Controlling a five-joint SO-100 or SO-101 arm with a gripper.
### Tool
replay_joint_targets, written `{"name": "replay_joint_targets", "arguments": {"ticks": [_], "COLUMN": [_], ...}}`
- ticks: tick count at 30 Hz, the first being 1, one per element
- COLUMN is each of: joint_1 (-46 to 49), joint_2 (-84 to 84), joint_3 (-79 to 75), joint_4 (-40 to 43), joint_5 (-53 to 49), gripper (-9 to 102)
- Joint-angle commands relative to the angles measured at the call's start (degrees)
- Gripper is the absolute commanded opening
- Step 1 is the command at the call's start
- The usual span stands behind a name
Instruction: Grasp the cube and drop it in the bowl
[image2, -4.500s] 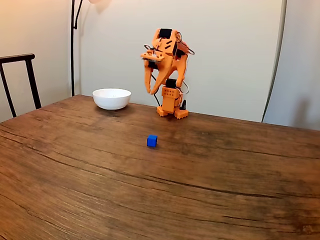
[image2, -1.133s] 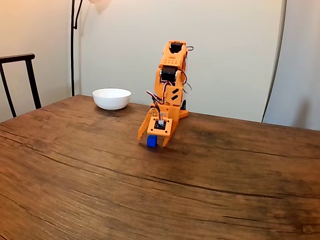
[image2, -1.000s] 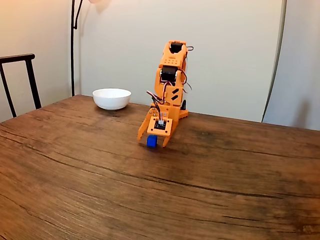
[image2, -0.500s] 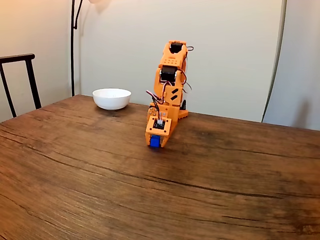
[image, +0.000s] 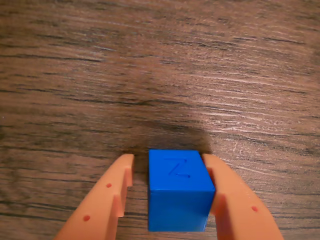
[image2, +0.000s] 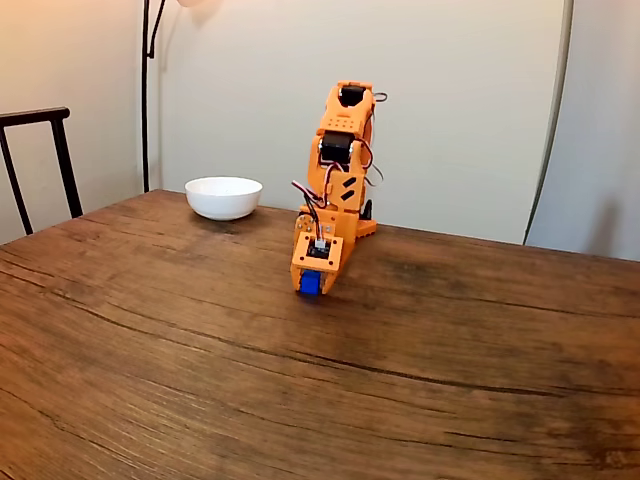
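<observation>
A dark, heavily grained wooden table (image2: 150, 380) fills the lower two thirds of the fixed view, with a pale wall behind it, a black chair back (image2: 40, 160) at the left edge and a thin black lamp pole (image2: 146, 90) in the upper left. The orange arm (image2: 340, 150) stands at the far side of the table just right of centre and folds forward and down to the surface. The white bowl (image2: 223, 197) sits left of the arm near the far table edge, well apart from the gripper (image2: 311, 287), with bare wood between them. In the wrist view the gripper (image: 167, 165) rises from the bottom edge, its two orange fingers (image: 107, 200) drawn in around the blue cube (image: 179, 187); the right finger presses the cube's side, while a thin gap shows at the left one. The cube sits low in the centre of that view, with an embossed mark on its top
</observation>
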Motion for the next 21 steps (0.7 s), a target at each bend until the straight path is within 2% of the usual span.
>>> {"name": "replay_joint_targets", "arguments": {"ticks": [1,8,21], "joint_1": [0.18,1.49,1.05], "joint_2": [0.53,-0.26,-0.53], "joint_3": [-3.43,-13.45,-13.45], "joint_4": [5.19,16.44,15.82], "joint_5": [0.53,6.24,6.77], "gripper": [17,17,18]}}
